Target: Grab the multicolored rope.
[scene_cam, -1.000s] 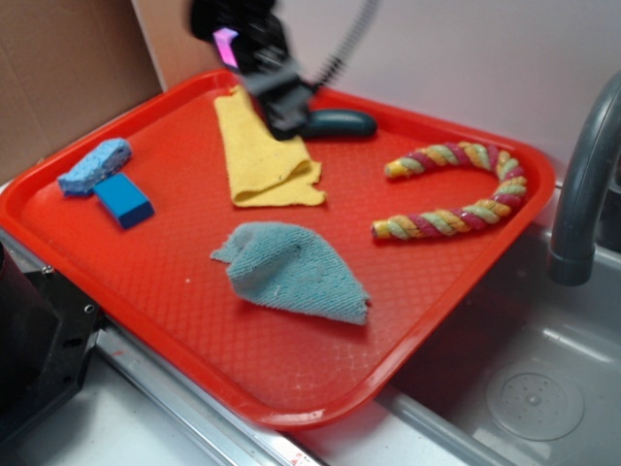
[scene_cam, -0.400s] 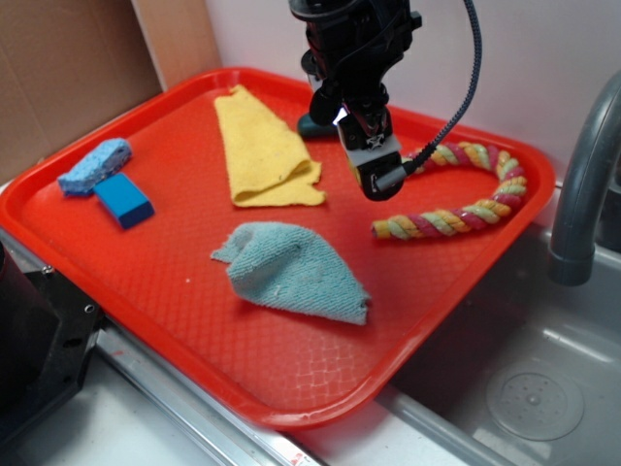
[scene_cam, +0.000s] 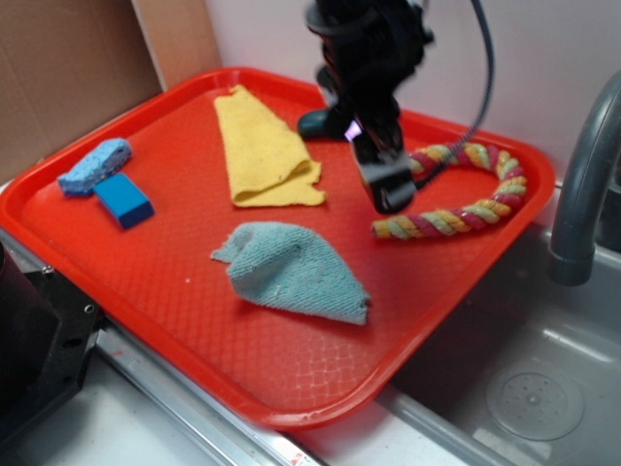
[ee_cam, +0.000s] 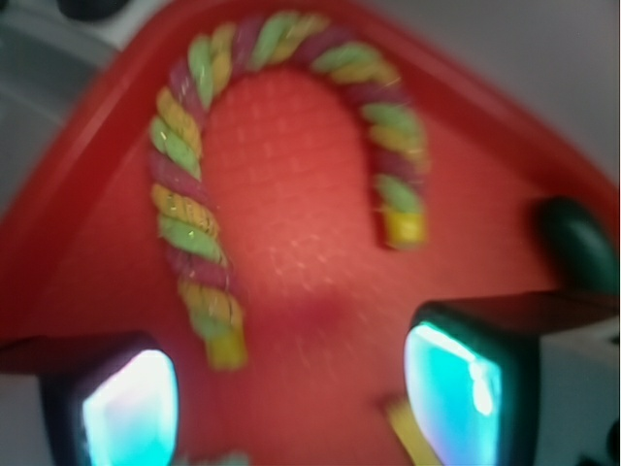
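Rope: multicolored rope (scene_cam: 464, 190) of red-pink, yellow and pale green strands lies bent in a horseshoe at the right end of the tray; both cut ends point toward the tray's middle; in the wrist view the multicolored rope (ee_cam: 194, 184) arches above the fingers, untouched
Gripper: gripper (scene_cam: 386, 186) hangs over the tray just left of the rope's open ends; in the wrist view the gripper (ee_cam: 291, 388) has its two fingers (ee_cam: 456, 379) spread wide apart with bare tray between them; nothing is held
Tray: red tray (scene_cam: 146, 282) with a textured floor carries everything; it sits beside a grey sink (scene_cam: 524, 388) with a dark faucet (scene_cam: 582, 184)
Cloths: yellow cloth (scene_cam: 262, 155) lies folded toward the back of the tray; light blue towel (scene_cam: 291, 270) lies crumpled near the middle, apart from the rope
Left end: blue sponge (scene_cam: 94, 165) touches a blue block (scene_cam: 124, 200)
Back edge: dark rounded object (scene_cam: 325, 123) sits behind the arm; what it is cannot be told
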Tool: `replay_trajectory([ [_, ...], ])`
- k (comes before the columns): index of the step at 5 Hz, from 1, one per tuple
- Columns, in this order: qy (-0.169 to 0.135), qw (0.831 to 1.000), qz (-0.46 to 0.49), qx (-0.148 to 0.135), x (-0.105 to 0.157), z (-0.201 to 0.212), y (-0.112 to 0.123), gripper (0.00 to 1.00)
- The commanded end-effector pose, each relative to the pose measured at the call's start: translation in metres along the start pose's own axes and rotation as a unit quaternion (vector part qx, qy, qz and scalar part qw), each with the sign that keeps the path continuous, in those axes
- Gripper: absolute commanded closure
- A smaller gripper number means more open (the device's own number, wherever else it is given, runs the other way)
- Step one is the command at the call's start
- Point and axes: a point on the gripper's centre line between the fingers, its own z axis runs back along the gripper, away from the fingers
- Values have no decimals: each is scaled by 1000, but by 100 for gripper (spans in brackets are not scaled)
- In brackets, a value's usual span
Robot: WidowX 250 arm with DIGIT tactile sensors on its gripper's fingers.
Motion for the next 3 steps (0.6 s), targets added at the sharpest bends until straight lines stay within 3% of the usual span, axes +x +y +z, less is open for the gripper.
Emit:
replay_trajectory([
  [1,-67,996,-54,-15,41,-8,-30,0],
  [2,-68,995,-65,-22,46,-12,-38,0],
  [3,-39,997,-56,-24,44,-23,-35,11],
])
